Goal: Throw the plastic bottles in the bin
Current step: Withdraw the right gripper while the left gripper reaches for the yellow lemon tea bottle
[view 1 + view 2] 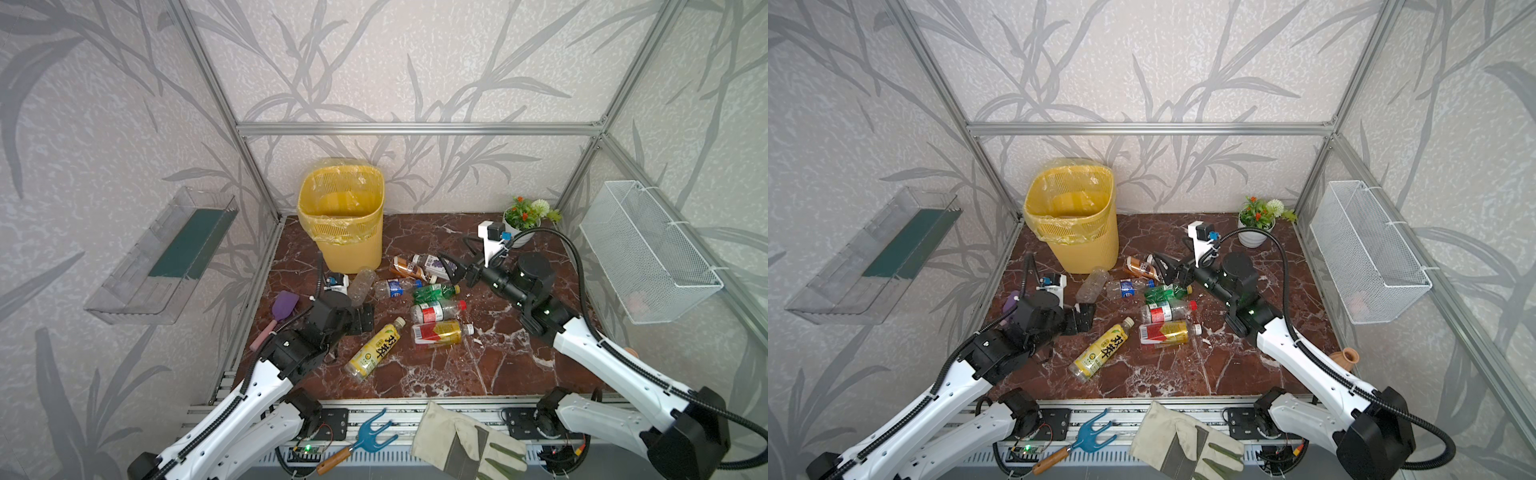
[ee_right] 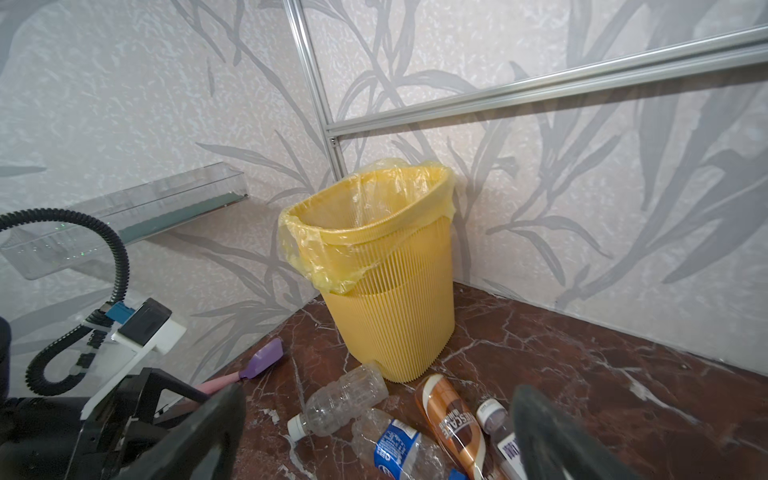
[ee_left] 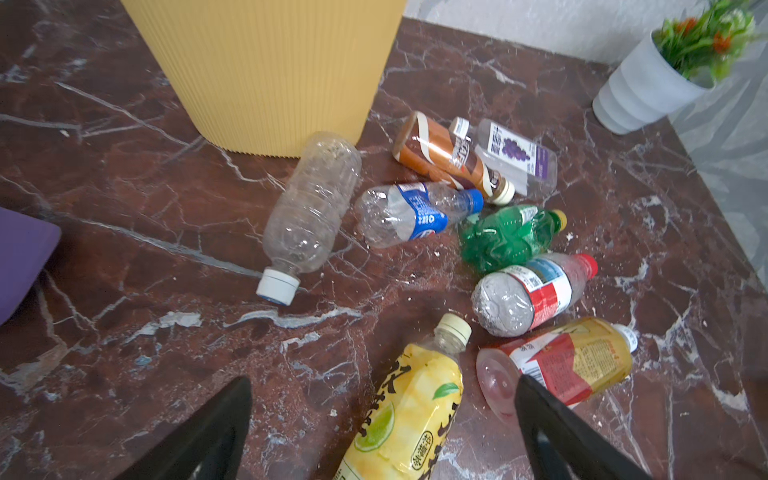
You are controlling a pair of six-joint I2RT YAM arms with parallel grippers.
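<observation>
The bin [image 1: 340,216] is tall and yellow with a bag liner, and it stands at the back left. Several plastic bottles lie on the brown marble floor in front of it. They include a clear unlabelled one [image 1: 361,284], a blue-labelled one [image 1: 392,287], a brown one [image 1: 407,268], a purple-labelled one [image 3: 515,153], a crushed green one [image 1: 434,292], two red-labelled ones [image 1: 436,311] [image 1: 438,332] and a yellow-labelled one [image 1: 374,349]. My left gripper [image 3: 382,382] is open above the neck end of the yellow-labelled bottle [image 3: 407,415]. My right gripper [image 1: 451,268] is open and empty over the brown and purple-labelled bottles.
A purple spatula [image 1: 278,311] lies left of my left arm. A potted plant [image 1: 525,220] stands at the back right. A white wire basket [image 1: 648,257] hangs on the right wall and a clear tray [image 1: 166,257] on the left wall. A glove [image 1: 465,444] and a blue rake [image 1: 365,436] lie at the front edge.
</observation>
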